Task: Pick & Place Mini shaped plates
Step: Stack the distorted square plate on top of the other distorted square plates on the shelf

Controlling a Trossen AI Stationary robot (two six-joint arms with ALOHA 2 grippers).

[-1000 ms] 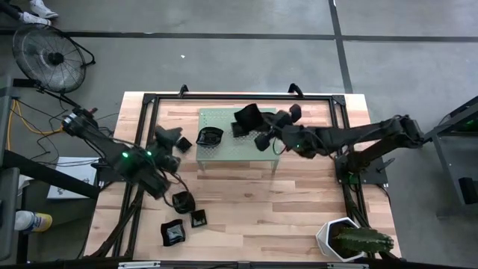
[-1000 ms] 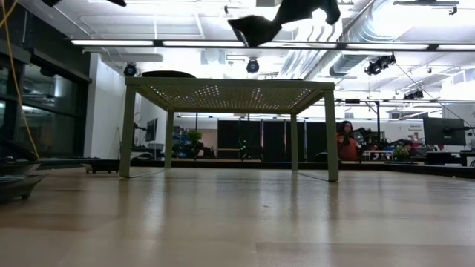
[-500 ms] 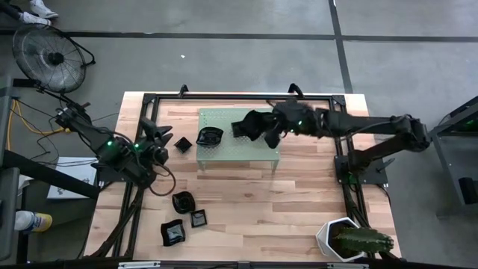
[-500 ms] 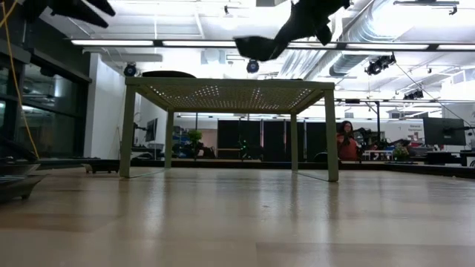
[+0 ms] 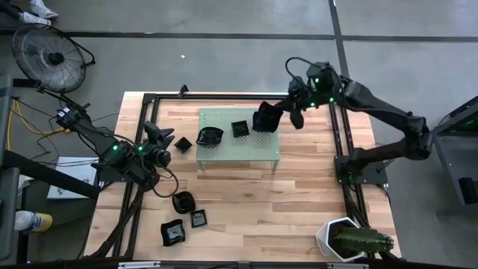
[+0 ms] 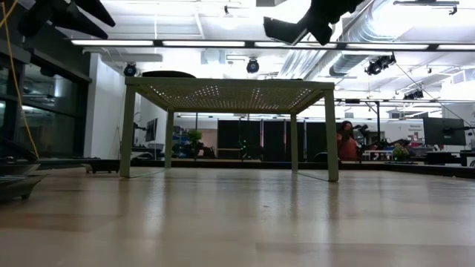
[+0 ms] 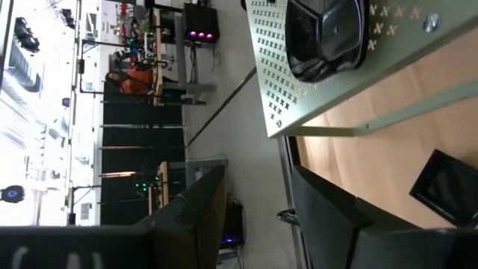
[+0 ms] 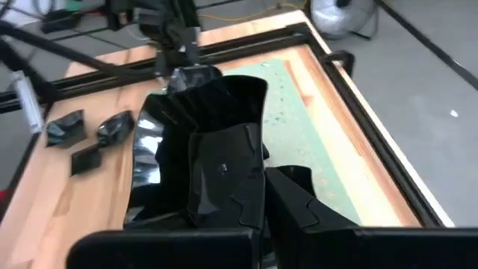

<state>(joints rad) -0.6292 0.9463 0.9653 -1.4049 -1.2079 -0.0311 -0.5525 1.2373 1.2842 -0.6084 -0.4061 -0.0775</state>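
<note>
My right gripper is shut on a glossy black wavy-edged dish, high over the far right part of the green perforated stand; the dish also shows in the low view and the right wrist view. A rounded black dish and a small square one rest on the stand's top. My left gripper is open and empty, left of the stand, beside a small square dish lying on the wooden table. Three more black dishes lie near the front left. My right gripper holds the wavy-edged dish by the part of its rim nearest the wrist, one finger along the outside of the wall, the other hidden by the dish. The fingers slant down from the table's far right. The dish is lifted clear of the stand and tilted.
A white hexagonal pot with a cactus stands at the front right corner. A black frame runs around the wooden table. Bare wood lies in front of the stand. A person sits in the room far behind the table.
My right gripper has gone level toward the table's far right with the wavy-edged dish, which stays in its hold, clear of the stand. My left gripper has gone down a little, beside the small square dish left of the stand.
</note>
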